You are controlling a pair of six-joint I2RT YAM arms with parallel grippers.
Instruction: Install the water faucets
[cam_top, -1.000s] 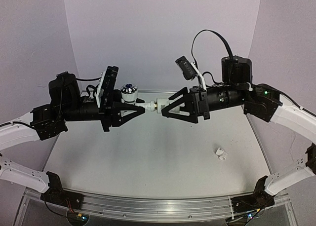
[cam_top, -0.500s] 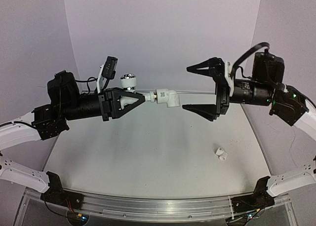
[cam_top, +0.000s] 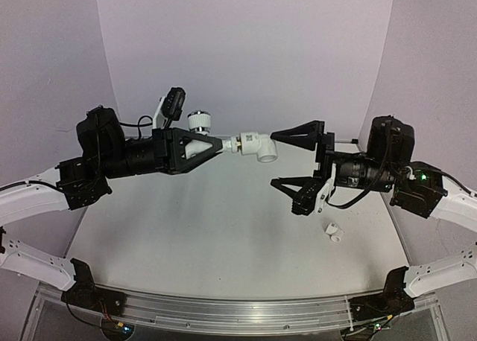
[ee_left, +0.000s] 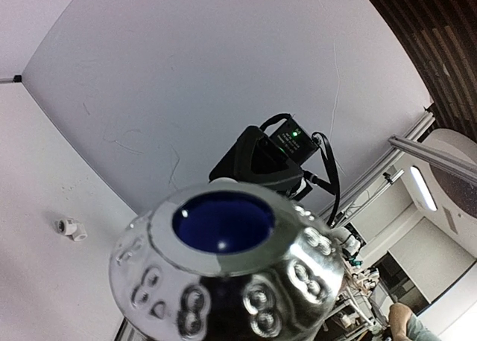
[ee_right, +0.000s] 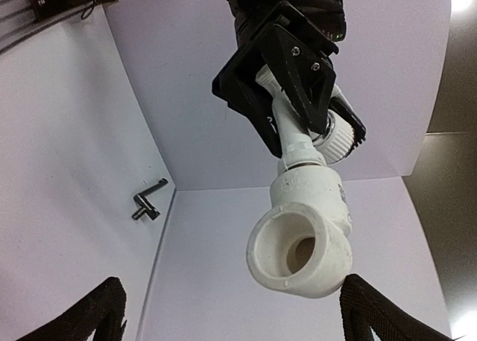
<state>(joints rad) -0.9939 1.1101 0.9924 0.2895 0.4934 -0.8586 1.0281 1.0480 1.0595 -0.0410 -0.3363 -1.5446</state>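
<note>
The left fingers are closed on the faucet, holding it in the air above the table, elbow fitting outward. The right fingers are spread wide, empty, near the elbow fitting. Judged light, rigid, smooth plastic; grip the elbow fitting squarely.

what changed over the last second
The right gripper let go of the elbow fitting, opened wide and drew back rightward. The left gripper kept hold of the faucet with the elbow fitting on it; the loose fitting on the table stayed put.
</note>
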